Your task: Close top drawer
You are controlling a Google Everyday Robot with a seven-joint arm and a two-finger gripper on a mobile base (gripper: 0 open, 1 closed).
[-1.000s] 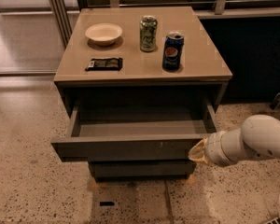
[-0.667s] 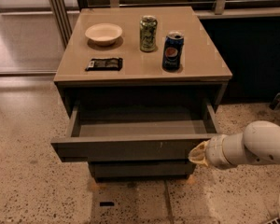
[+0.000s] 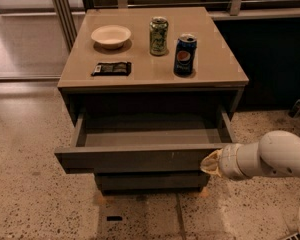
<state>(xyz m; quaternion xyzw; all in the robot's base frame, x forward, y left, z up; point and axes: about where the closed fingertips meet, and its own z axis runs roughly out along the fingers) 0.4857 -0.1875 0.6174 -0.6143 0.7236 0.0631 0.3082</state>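
one end effector (image 3: 208, 163), its pale tip right at the right end of the top drawer's front; whether it touches the panel, and whether it is open or closed, i cannot tell. the white arm runs off to its right.

one top drawer (image 3: 140, 159), pulled well out of the cabinet, its wide front stretching left from the end effector, with small whitish scuffs just left of the tip. one narrower drawer front (image 3: 150, 180) shows below and left of the end effector, set further back.

on the worktop (image 3: 215, 66), above and behind the end effector: two cans, a green one (image 3: 159, 35) and a blue one (image 3: 185, 54) nearer the tip; one pale bowl (image 3: 110, 35) far up and left; one dark flat packet (image 3: 111, 68) in front of the bowl.

against a second ago, the white arm sits a little lower, while the tip is at almost the same spot. the drawer is out just as far, and the cans, bowl and packet have not shifted.
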